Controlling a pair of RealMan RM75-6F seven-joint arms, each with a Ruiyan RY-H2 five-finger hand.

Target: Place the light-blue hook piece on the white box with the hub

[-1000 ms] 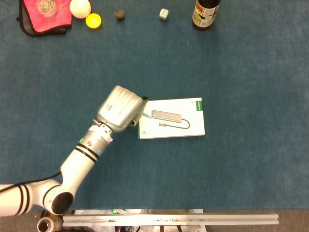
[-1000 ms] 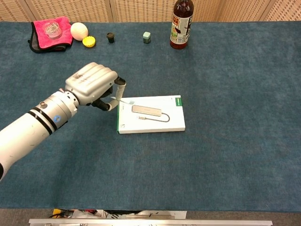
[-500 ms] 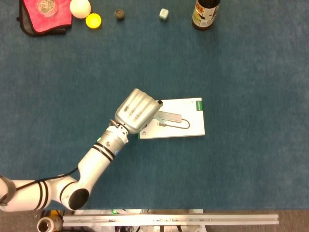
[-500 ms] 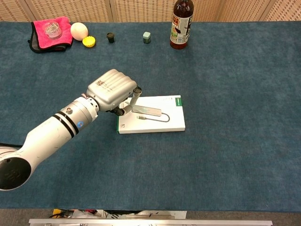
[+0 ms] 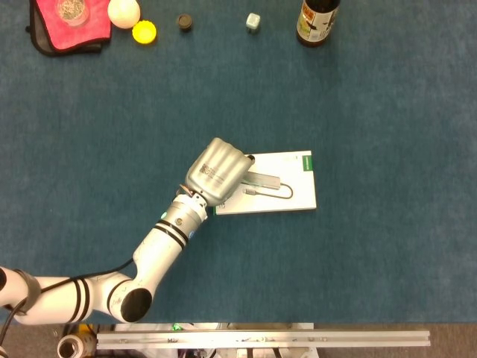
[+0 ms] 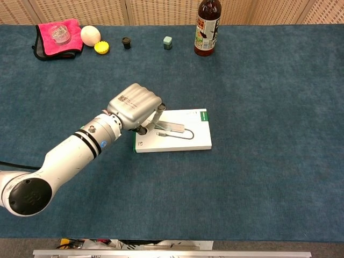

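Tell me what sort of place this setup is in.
Probably a robot test bench or lab: a table covered in dark blue carpet-like cloth, unrelated props lined along the far edge, such as a brown glass bottle and a pink folded cloth, and an aluminium rail at the near edge.

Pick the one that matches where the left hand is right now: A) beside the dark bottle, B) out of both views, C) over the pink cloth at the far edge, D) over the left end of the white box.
D: the left hand sits over the left end of the white box, far from the pink cloth and the bottle.
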